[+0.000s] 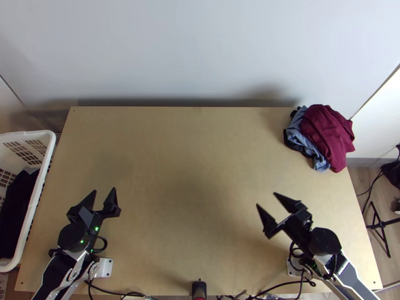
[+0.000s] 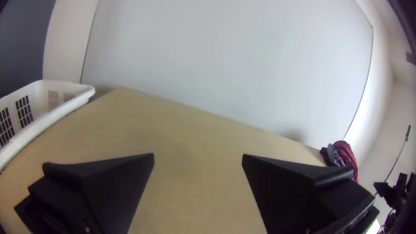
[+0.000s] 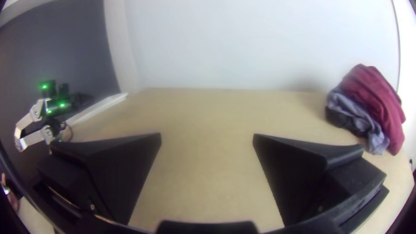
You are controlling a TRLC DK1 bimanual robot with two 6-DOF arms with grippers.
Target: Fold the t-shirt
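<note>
Left hand (image 1: 104,190) and right hand (image 1: 266,199), lower corners, wide open, empty; folding unstarted, I should first fetch clothing (image 1: 327,132), upper right.

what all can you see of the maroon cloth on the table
The maroon cloth looks soft, plain and creased. It lies bunched at the far right corner of the table, topmost over blue-grey cloth and black cloth. Its garment type is unclear. The left hand and right hand stand clear of it.
</note>
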